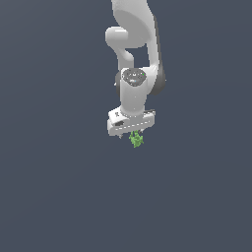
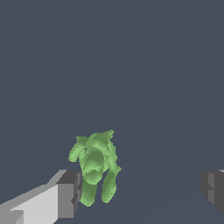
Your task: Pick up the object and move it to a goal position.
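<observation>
Green object (image 2: 96,165) beside open-jawed gripper (image 2: 140,192), plain dark-grey surface (image 1: 59,197).

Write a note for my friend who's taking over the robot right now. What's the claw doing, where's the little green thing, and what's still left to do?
Gripper: open, with a wide gap between the fingers in the wrist view.
Green lumpy figure: sits between the fingers, close against one finger and far from the other. In the exterior view it shows just below the gripper. Contact with that finger cannot be told for sure.
Done: the arm is near the figure, but not yet centred on it.
Left: close on the figure, lift it, and carry it to the goal. No goal marker shows in either view.
</observation>
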Controlling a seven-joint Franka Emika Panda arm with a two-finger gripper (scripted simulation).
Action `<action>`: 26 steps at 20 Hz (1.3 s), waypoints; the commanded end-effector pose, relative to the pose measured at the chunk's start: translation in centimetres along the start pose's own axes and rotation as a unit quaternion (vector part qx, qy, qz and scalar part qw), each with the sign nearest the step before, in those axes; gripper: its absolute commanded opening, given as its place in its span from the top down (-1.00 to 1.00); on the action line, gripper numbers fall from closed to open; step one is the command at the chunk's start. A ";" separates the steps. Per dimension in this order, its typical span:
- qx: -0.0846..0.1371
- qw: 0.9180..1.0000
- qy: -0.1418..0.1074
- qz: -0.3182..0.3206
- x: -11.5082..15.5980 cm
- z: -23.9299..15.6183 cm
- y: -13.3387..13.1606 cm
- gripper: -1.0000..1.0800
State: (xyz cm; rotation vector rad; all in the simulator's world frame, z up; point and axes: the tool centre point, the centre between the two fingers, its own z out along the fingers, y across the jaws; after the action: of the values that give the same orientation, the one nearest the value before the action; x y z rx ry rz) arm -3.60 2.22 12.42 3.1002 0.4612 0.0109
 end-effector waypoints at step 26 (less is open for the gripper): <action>0.004 0.995 -0.003 -0.095 -2.1 7.2 -4.2 -0.92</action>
State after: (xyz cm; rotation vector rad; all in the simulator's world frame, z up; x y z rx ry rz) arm -6.84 5.56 5.72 3.0499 0.7555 -0.0018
